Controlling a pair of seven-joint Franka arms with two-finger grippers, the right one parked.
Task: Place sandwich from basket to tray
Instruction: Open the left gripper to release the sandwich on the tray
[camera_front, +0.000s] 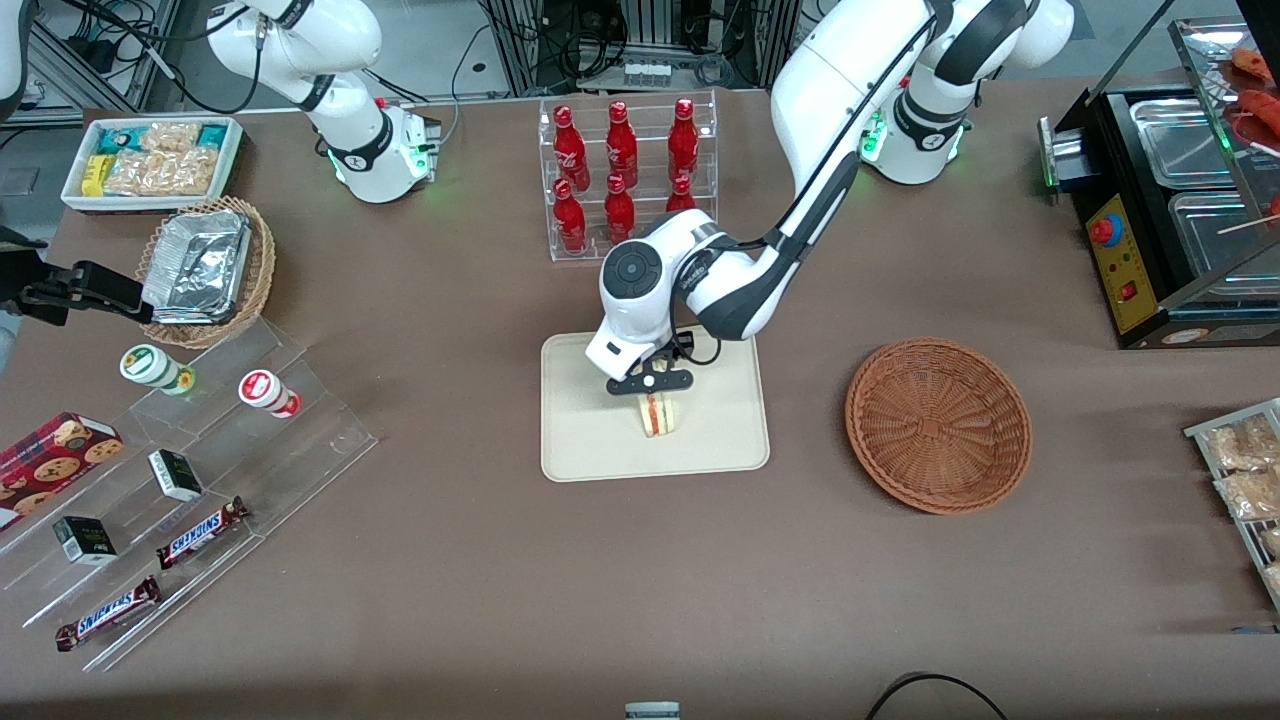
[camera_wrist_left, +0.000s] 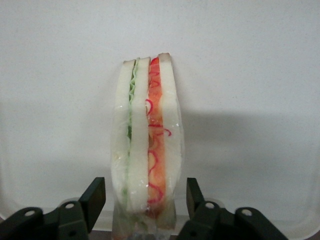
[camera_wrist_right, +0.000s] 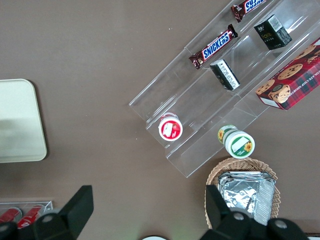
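hand (camera_front: 652, 383) over tray (camera_front: 590, 450), fingers (camera_wrist_left: 95, 197) apart either side of sandwich (camera_front: 658, 414), not pinching | sandwich stands on edge near tray centre | basket (camera_front: 938, 424) at 3 o'clock holds nothing | placement looks done

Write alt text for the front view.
The left arm's tool hovers open just above the sandwich, which stands on the cream tray at mid-table. The emptied brown wicker basket sits beside the tray, toward the working arm's end.
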